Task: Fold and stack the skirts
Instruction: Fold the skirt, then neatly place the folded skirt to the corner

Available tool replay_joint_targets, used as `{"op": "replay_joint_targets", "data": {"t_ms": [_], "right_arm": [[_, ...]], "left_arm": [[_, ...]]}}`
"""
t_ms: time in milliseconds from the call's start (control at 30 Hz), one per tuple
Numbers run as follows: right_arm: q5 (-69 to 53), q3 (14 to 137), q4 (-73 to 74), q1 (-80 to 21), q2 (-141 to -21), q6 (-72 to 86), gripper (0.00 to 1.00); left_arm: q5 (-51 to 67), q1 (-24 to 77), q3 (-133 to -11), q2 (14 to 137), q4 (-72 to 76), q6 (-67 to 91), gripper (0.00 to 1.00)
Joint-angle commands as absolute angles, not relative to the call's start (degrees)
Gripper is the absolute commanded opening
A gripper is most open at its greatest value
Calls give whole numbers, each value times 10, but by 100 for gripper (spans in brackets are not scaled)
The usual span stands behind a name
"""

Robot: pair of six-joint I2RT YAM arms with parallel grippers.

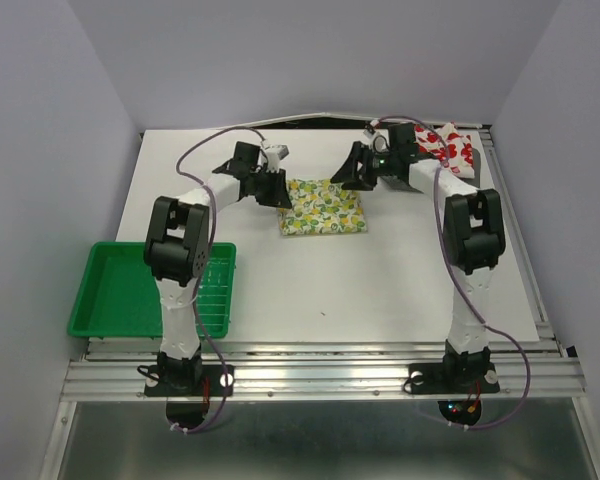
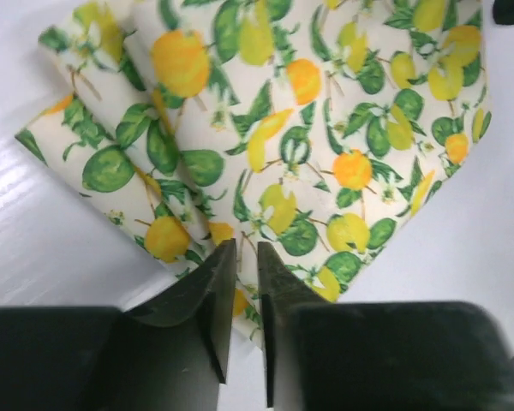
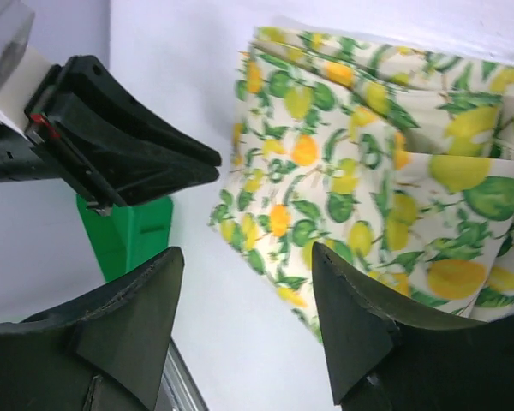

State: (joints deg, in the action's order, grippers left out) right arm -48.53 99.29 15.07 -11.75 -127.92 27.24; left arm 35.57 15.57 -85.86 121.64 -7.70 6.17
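Note:
The lemon-print skirt (image 1: 323, 207) lies folded into a flat rectangle in the middle of the white table. It fills the left wrist view (image 2: 325, 128) and shows in the right wrist view (image 3: 368, 188). My left gripper (image 1: 278, 192) (image 2: 247, 253) hovers over the skirt's left edge, jaws almost together, with no cloth seen between them. My right gripper (image 1: 352, 178) (image 3: 247, 257) is open and empty well above the table at the skirt's right edge. The red-print skirt (image 1: 450, 145) lies bunched at the far right corner, behind the right arm. I cannot make out the grey skirt.
A green plastic tray (image 1: 120, 290) sits at the near left table edge and shows in the right wrist view (image 3: 124, 231). The left arm's gripper (image 3: 154, 158) shows in the right wrist view. Walls stand close round the table.

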Motion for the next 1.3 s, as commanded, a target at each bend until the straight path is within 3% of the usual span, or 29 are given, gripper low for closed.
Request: {"op": "replay_joint_targets", "data": {"t_ms": [0,200,367,500,733,833,933,1200,1267], "right_arm": [[-459,1002,193,-116,-1180,270,68],[-353,939,215,-82,-1102,273,73],[-323,908,256,-63,-1094,271,79],[-307,868,255,-51,-1082,283,89],[-301,812,244,-33,-1074,339,94],[-323,767,204,-21,-1064,368,94],[-334,730,173,-21,-1060,385,94],[-374,658,70,-21,-1067,413,94],[-378,636,41,-21,-1067,428,94]], "left_arm": [[263,211,-930,1105,-161,-109,33],[58,342,-840,1027,-141,-332,60],[-49,452,-774,1031,-75,-462,64],[-72,486,-787,1078,-65,-504,63],[-106,500,-811,1159,-25,-544,61],[-112,500,-807,1170,-13,-554,56],[-115,498,-801,1187,-7,-556,46],[-40,475,-802,1175,9,-514,5],[-21,465,-809,1168,5,-496,0]]}}
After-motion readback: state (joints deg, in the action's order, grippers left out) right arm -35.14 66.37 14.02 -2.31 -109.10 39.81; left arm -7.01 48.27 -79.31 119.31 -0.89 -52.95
